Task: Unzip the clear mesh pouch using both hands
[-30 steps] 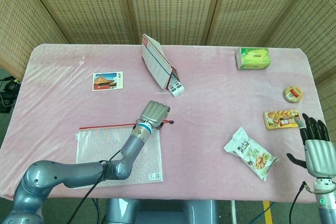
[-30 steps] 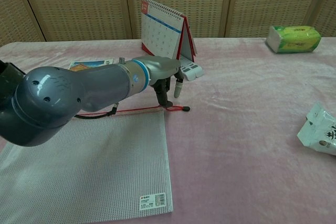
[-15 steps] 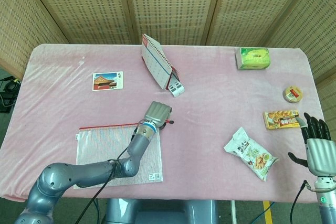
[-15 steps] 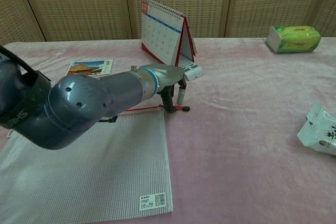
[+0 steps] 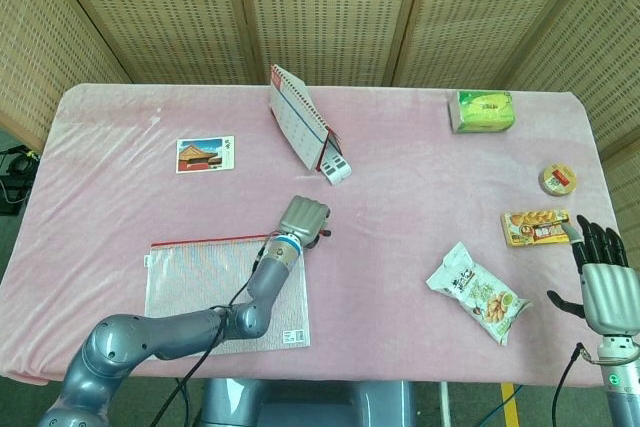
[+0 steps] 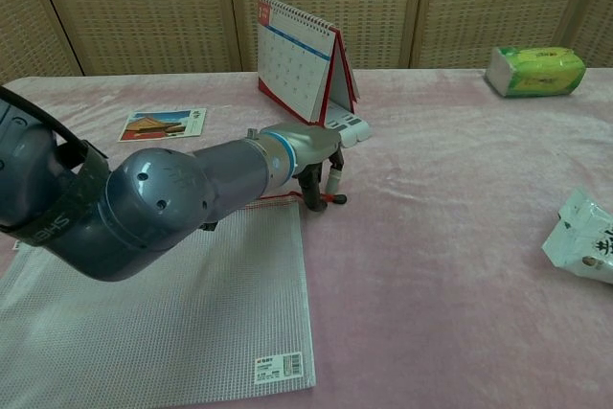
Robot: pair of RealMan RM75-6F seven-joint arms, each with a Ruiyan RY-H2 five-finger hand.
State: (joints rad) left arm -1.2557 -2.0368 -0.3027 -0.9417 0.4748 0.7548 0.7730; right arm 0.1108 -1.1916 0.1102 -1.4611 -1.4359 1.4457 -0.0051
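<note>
The clear mesh pouch (image 5: pixel 225 292) (image 6: pixel 163 304) lies flat near the table's front left, its red zipper along the far edge. The red zipper pull (image 5: pixel 322 235) (image 6: pixel 335 199) sticks out past the pouch's right corner. My left hand (image 5: pixel 303 217) (image 6: pixel 308 155) hangs palm down over that corner, and its dark fingertips (image 6: pixel 313 191) stand slightly apart around the pull's near end, not yet pinching it. My right hand (image 5: pixel 603 282) stays at the table's right front edge, fingers spread, holding nothing. It does not show in the chest view.
A desk calendar (image 5: pixel 303 132) (image 6: pixel 302 59) stands just behind the left hand. A postcard (image 5: pixel 206 154) lies at left. To the right are a snack bag (image 5: pixel 477 292) (image 6: pixel 586 234), an orange packet (image 5: pixel 538 227), a round tin (image 5: pixel 558 179) and a green tissue pack (image 5: pixel 483 111).
My left hand has shifted a little right and down onto the zipper pull, and its fingers have drawn a little closer together. The right hand has not moved.
</note>
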